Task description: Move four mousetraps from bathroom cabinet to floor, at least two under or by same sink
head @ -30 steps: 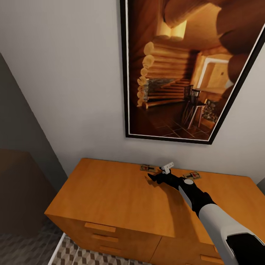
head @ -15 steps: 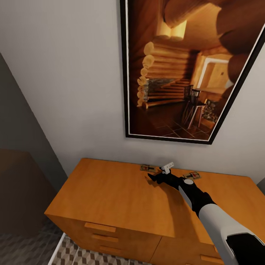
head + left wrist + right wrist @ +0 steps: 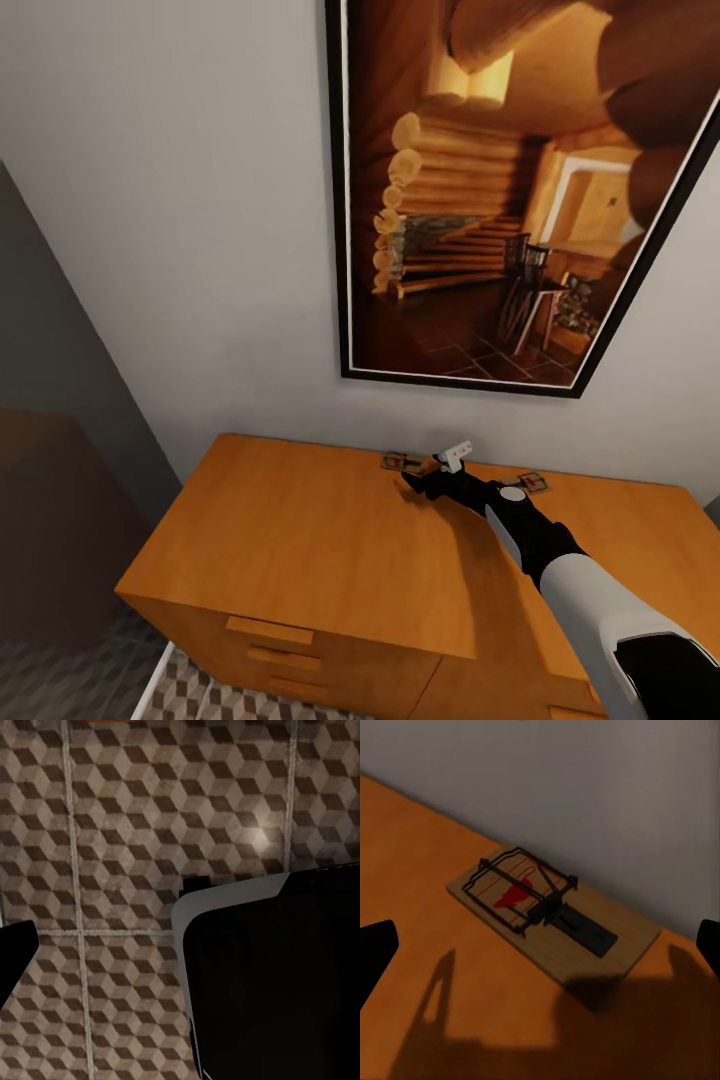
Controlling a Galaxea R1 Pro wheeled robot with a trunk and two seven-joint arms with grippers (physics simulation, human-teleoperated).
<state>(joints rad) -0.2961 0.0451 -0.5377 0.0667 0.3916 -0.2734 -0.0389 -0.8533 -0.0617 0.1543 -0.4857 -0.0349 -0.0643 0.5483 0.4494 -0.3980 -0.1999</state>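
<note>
Two mousetraps lie on the flat top of the orange-brown cabinet (image 3: 300,540), near the wall. One mousetrap (image 3: 403,462) sits just beyond my right gripper (image 3: 420,477); the other mousetrap (image 3: 530,482) is to the right of my forearm. In the right wrist view the near mousetrap (image 3: 551,915), a wooden board with dark wire and a red mark, lies flat between the wide-apart fingertips (image 3: 375,949) of my right gripper (image 3: 540,945), which is open and holds nothing. My left gripper hangs over the bathroom floor (image 3: 135,832), one dark fingertip (image 3: 15,952) at the picture's edge.
A large framed painting (image 3: 500,200) hangs on the wall above the cabinet. Drawer fronts with bar handles (image 3: 268,630) face me. Cube-patterned floor tiles (image 3: 200,695) show below them. A dark panel (image 3: 60,450) stands at the left. The robot's own body (image 3: 277,982) shows beside the left gripper.
The whole head view has shifted slightly, so the camera moved. My right gripper stays open by the left mousetrap, a little nearer to it.
</note>
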